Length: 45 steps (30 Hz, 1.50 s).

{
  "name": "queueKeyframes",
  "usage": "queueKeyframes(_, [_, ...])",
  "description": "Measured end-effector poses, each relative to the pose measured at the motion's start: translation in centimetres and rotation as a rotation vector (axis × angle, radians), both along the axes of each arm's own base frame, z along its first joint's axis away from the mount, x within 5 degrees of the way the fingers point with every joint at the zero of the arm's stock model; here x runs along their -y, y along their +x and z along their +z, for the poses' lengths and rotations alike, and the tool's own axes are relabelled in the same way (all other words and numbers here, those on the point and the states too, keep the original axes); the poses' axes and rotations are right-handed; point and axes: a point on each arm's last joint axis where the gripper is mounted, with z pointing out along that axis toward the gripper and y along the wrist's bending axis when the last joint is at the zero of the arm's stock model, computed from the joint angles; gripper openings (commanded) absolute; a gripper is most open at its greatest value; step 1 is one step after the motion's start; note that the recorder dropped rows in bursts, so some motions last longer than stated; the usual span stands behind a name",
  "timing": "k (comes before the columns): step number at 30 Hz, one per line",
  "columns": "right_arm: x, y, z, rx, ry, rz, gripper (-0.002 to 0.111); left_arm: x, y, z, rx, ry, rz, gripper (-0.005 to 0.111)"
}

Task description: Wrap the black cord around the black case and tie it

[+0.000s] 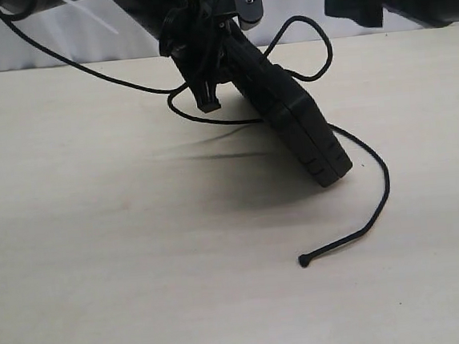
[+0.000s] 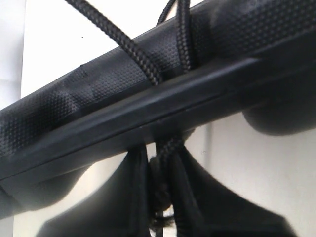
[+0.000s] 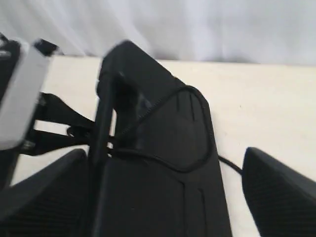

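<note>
Left gripper (image 1: pixel 207 97) is top centre in the exterior view, mostly inside the frame. Its wrist view shows the fingers (image 2: pixel 113 202) blurred and close together, clamped on the cord (image 1: pixel 373 155), which runs between them.

The case (image 1: pixel 298 126) is tilted steeply beside that gripper, high end at the gripper and low corner down near the table (image 1: pixel 98 232). Can't tell if that corner touches. Shadow lies under it.

The cord crosses the case edge twice in the left wrist view. A loop sticks out past the case top. The loose tail curves down to the table on the right, knobbed end (image 1: pixel 304 260) lying flat and well apart from the case. Another run leaves the frame top left.

Right gripper (image 3: pixel 164 152): fingers wide apart, holding nothing. It is up at top right in the exterior view, clear of the case and partly cropped.
</note>
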Motion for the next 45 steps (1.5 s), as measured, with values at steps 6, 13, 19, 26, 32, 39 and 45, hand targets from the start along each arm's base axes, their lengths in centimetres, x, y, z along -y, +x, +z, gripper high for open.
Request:
queueKeyframes(6, [2.4,6.0,-3.7,-0.166,-0.067,0.011,0.063,0.0,0.0,0.0,-0.001,0.001,0.000,0.000])
queueKeyframes(13, [0.8,9.9,-8.0,-0.186,-0.029,0.116,0.060,0.0,0.0,0.0,-0.004,0.001,0.000,0.000])
queueKeyframes(19, [0.3,11.4,-9.5,-0.143,-0.039,0.082,0.011,0.0,0.0,0.0,-0.012,-0.010,0.018,0.002])
queueKeyframes(26, [0.2,11.2,-8.5,-0.116,-0.030,0.079,0.004,-0.7,-0.3,-0.4,-0.077,0.034,0.106,0.042])
queueKeyframes(32, [-0.2,10.3,-6.9,-0.103,-0.010,0.115,0.004,-2.5,-1.1,-1.1,-0.174,0.239,0.169,0.065])
queueKeyframes(39, [-2.5,9.7,-7.0,-0.126,-0.001,0.197,0.004,-3.1,-1.7,-1.3,-0.243,0.302,0.187,0.065])
queueKeyframes(45, [-4.1,9.4,-6.9,-0.112,-0.009,0.226,0.004,-1.8,-2.1,-1.3,-0.297,0.170,0.131,0.065])
